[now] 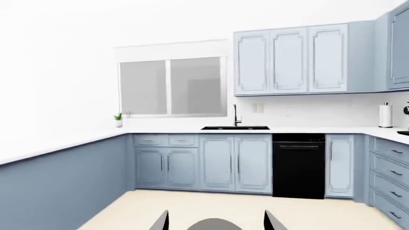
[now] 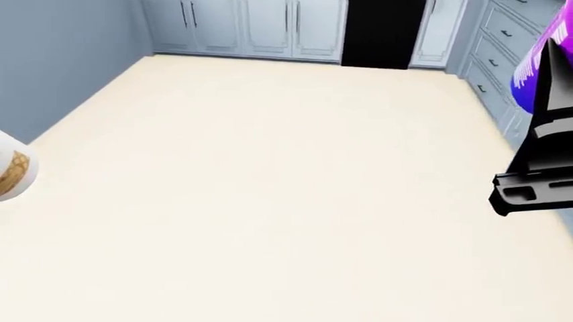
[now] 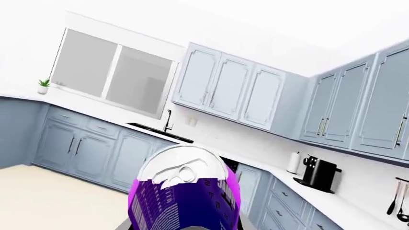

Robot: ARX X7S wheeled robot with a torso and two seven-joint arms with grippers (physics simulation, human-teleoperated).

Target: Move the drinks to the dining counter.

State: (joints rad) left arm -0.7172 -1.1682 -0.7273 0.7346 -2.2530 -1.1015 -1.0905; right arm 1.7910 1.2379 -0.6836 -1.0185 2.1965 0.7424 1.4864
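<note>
I carry the purple can [image 3: 185,196] clamped in my right hand [image 2: 537,168] and the white bottle [image 2: 13,171] apparently clamped in my left hand [image 1: 214,221], but both are above the floor [image 2: 268,188] and the dining counter is in view at the left.

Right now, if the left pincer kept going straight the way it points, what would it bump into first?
Probably the blue cabinet doors under the sink, left of the black dishwasher. Before that only bare cream floor shows ahead of the left pincer. Its exact aim is hard to judge.
</note>
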